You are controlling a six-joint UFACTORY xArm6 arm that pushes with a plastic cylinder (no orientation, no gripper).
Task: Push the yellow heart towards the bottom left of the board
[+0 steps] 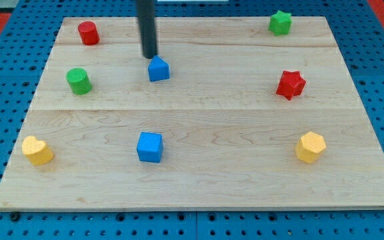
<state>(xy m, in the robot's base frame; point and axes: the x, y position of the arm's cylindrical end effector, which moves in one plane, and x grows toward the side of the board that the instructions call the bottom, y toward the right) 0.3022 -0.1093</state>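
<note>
No claw on this arm, only my tip (151, 56) holding nothing beside the small blue block (159, 69); the yellow heart (37, 150) sits near the tabletop's (212, 127) bottom-left, so the approach looks unstarted.

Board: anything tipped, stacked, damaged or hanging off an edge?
Nothing stands out. All eight blocks sit flat and apart on the wooden board. My tip sits just above the blue pentagon-like block, far from the yellow heart at the view's bottom left.
</note>
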